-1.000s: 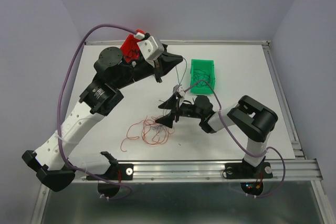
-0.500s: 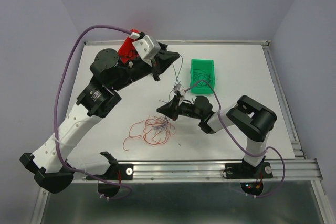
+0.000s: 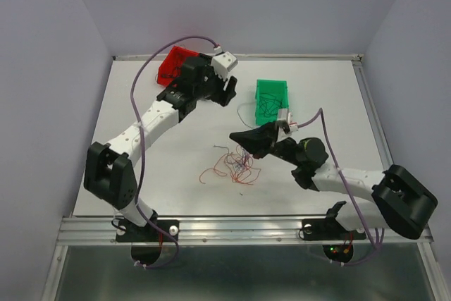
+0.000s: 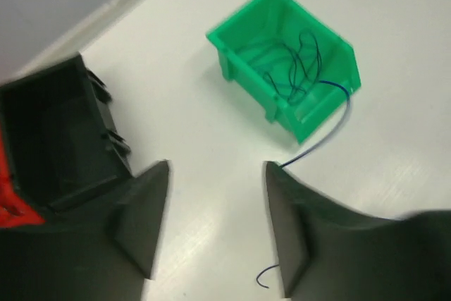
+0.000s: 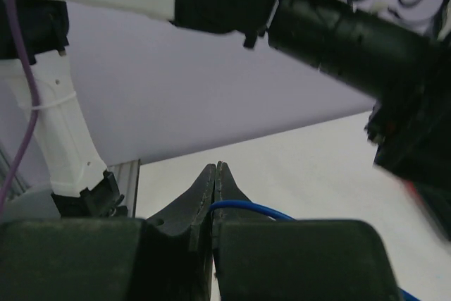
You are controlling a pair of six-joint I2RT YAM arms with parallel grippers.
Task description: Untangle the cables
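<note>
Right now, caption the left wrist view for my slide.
Left gripper, jaws open, faces a green bin of dark wires; one blue wire trails out.

This is looking like a robotics lab test cell. A white table (image 3: pixel 176 153) is sitting boxed in by bare lilac-grey walls (image 3: pixel 282 5) rising at its far, left and right edges. An aluminium rail (image 3: pixel 246 225) is running along the near edge, with two robot arms, left arm (image 3: pixel 151 121) and right arm (image 3: pixel 352 180), standing bolted to it. A thick lilac cable (image 3: pixel 187 39) is looping off the left arm. Small lights (image 3: pixel 343 250) are glowing below the near right corner. Only staged props are lying about: a green bin (image 3: pixel 271 96) toward the far edge, a red bin (image 3: pixel 171 65) at the far left corner, a black bin beside it, and the cables (image 3: pixel 229 168) tangling mid-table.
</note>
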